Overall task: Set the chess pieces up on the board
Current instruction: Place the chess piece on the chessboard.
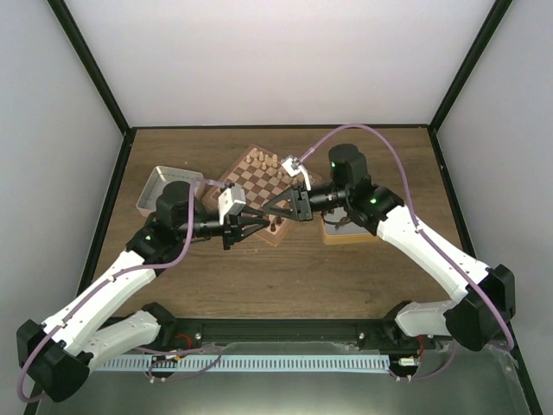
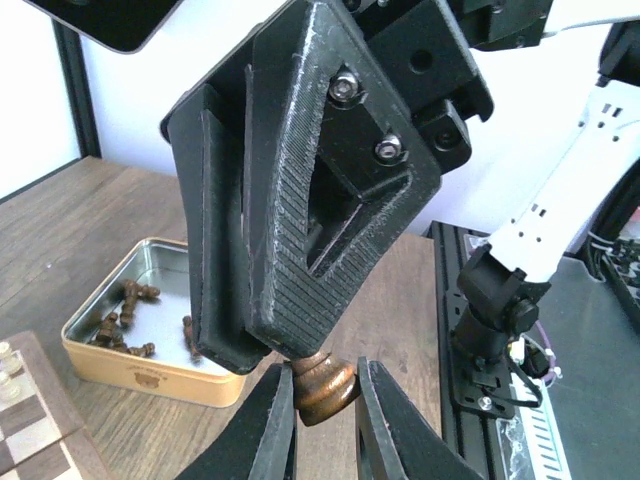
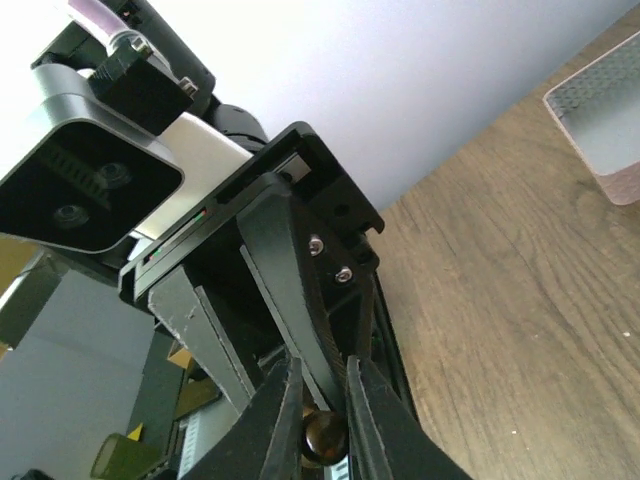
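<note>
Piece (image 2: 325, 388) hangs horizontal over the near edge of the board (image 1: 259, 177), long axis on the line between the arms. Right jaws pinch one end. Left jaws are closed snug on the other, tip to tip.

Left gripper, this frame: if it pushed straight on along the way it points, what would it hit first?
The right gripper, almost at once: it meets the left gripper tip to tip, both apparently closed on one small dark brown wooden chess piece.
</note>
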`<state>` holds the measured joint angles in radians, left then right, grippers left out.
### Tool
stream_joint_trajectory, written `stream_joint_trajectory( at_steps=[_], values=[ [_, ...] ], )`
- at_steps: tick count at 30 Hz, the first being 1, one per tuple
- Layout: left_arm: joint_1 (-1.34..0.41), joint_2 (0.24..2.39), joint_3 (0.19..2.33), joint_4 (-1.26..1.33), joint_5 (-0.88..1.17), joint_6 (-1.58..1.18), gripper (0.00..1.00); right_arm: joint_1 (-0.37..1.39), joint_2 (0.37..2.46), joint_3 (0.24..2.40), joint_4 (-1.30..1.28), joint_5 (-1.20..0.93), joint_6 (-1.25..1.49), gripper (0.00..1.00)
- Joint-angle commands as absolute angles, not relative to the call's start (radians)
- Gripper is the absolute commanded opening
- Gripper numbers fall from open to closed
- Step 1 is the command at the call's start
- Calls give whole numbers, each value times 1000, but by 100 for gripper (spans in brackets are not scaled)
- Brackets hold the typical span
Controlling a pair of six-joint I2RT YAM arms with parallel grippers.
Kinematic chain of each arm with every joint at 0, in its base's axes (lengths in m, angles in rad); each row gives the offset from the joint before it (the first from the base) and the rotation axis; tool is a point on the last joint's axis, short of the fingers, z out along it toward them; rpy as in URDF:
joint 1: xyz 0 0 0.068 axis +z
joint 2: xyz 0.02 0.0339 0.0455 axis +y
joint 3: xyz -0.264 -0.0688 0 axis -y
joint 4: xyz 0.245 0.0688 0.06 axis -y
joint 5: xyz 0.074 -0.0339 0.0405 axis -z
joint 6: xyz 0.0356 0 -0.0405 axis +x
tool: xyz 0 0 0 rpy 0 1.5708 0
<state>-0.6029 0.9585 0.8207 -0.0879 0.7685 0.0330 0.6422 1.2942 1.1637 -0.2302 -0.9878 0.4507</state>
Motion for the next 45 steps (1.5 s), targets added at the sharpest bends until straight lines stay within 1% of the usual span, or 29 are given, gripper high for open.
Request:
stream_joint_trajectory(
  at_steps=[1, 3, 4, 5, 6, 7, 8, 9, 10, 14, 17, 20, 23, 26, 33, 39, 45],
  values=[
    [-600, 942, 835, -141, 790, 73, 11, 647, 1225, 1168, -154, -1101, 436, 7],
    [-600, 935, 834, -138, 774, 62, 13, 647, 1218, 1160, -143, -1089, 440, 2],
    [-600, 933, 834, -136, 757, 52, 16, 648, 1217, 1160, -142, -1077, 441, 1],
    [-600, 932, 833, -134, 736, 41, 26, 647, 1219, 1161, -147, -1046, 440, 1],
    [-600, 929, 835, -134, 709, 32, 40, 647, 1223, 1164, -156, -1015, 434, 1],
    [-600, 926, 832, -136, 670, 25, 46, 647, 1231, 1170, -168, -981, 429, 1],
    [-600, 919, 830, -137, 620, 18, 50, 647, 1242, 1179, -182, -937, 420, 1],
    [-600, 911, 828, -144, 545, 6, 58, 647, 1254, 1187, -197, -889, 412, 1],
    [-600, 901, 826, -151, 468, -5, 63, 647, 1266, 1192, -208, -840, 400, 1],
    [-598, 834, 813, -189, 206, -12, 74, 652, 1317, 1187, -210, -576, 339, 1],
    [-598, 783, 792, -176, 13, -23, 78, 673, 1391, 1195, -195, -359, 288, 1],
    [-598, 722, 761, -146, -117, -27, 79, 717, 1485, 1206, -164, -119, 213, 1],
    [-599, 695, 741, -117, -198, -35, 79, 736, 1596, 1248, -164, -4, 165, 1],
    [-598, 686, 734, -105, -279, -55, 80, 758, 1708, 1322, -164, 36, 124, 1],
    [-598, 650, 721, -84, -456, -112, 80, 807, 1986, 1536, -136, 41, 54, 1],
    [-597, 582, 671, -23, -465, -90, 81, 818, 2158, 1687, -75, 1, -26, 1],
    [-597, 598, 653, -22, -471, -88, 81, 824, 2297, 1845, -124, 26, -102, 1]
  ],
)
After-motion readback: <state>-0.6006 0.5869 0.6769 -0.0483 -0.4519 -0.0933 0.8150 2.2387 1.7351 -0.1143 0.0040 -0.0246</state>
